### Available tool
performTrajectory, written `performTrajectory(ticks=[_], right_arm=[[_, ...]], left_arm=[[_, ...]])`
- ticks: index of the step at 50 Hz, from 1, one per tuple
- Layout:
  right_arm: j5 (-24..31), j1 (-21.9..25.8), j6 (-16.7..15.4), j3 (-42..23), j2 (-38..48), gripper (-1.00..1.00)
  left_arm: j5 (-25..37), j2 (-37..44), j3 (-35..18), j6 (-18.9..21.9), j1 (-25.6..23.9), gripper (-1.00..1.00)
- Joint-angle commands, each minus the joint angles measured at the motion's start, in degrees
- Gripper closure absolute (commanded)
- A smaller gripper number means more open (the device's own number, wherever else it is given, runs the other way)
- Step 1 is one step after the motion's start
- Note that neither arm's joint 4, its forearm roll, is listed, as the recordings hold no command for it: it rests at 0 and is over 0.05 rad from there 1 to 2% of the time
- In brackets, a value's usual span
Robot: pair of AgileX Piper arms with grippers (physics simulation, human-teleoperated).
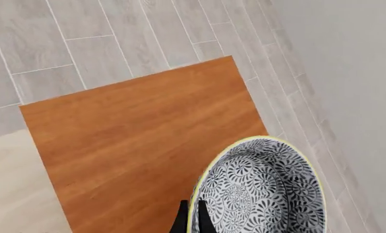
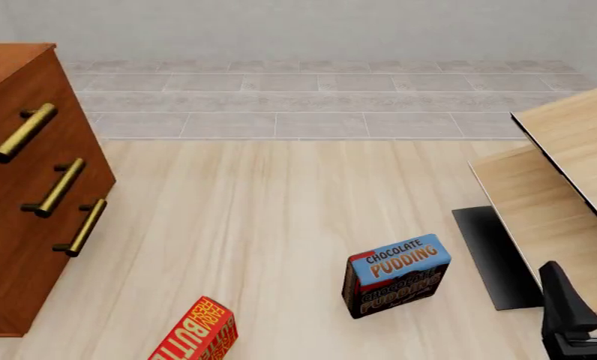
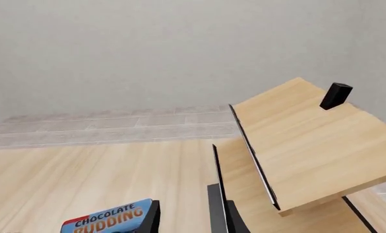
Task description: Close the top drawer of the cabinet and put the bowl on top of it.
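On my left wrist camera, the left gripper (image 1: 190, 218) is clenched on the rim of the bowl (image 1: 261, 189): one dark finger sits outside the wall and the other inside it. The bowl, with its blue-grey floral pattern and pale yellow rim, hangs above the reddish-brown top panel of the cabinet (image 1: 141, 145), over the part nearest the grey wall. Grey floor tiles show beyond the panel's edges.

On the front camera, the cabinet (image 2: 28, 187) stands at the left edge. The top drawer (image 2: 23, 127) lies flush with the two drawers below it, so I read it as closed. All three brass bar handles are visible. Neither the bowl nor the left arm appears in this view.

The right gripper (image 2: 579, 307) sits low at the near right, beside the pale wood furniture (image 2: 568, 157). Its fingers (image 3: 219, 208) stand apart with nothing between them, so it is released. The chocolate pudding box (image 2: 396, 275) stands on the table (image 2: 268, 225) left of that gripper. A red butter box (image 2: 196, 331) lies at the near edge.
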Motion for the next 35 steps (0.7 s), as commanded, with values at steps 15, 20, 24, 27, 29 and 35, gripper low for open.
performTrajectory(ticks=[15,20,24,27,29,35], right_arm=[[0.6,0.5,-0.5,-0.2,0.0,-1.00],[0.4,0.6,-0.5,0.0,0.0,-1.00],[0.3,0.6,-0.5,0.1,0.0,-1.00],[0.4,0.6,-0.5,0.0,0.0,-1.00],[0.4,0.6,-0.5,0.0,0.0,-1.00],[0.4,0.6,-0.5,-0.1,0.0,-1.00]], left_arm=[[-1.2,1.7,2.7,-0.8,2.2,1.00],[-1.7,1.7,3.9,-1.5,2.2,1.00],[-1.8,1.9,4.2,-1.7,2.3,1.00],[-1.8,2.0,4.3,-1.6,2.5,1.00],[-1.9,2.2,4.3,-1.6,2.6,1.00],[-2.3,2.2,4.8,-1.4,2.5,1.00]])
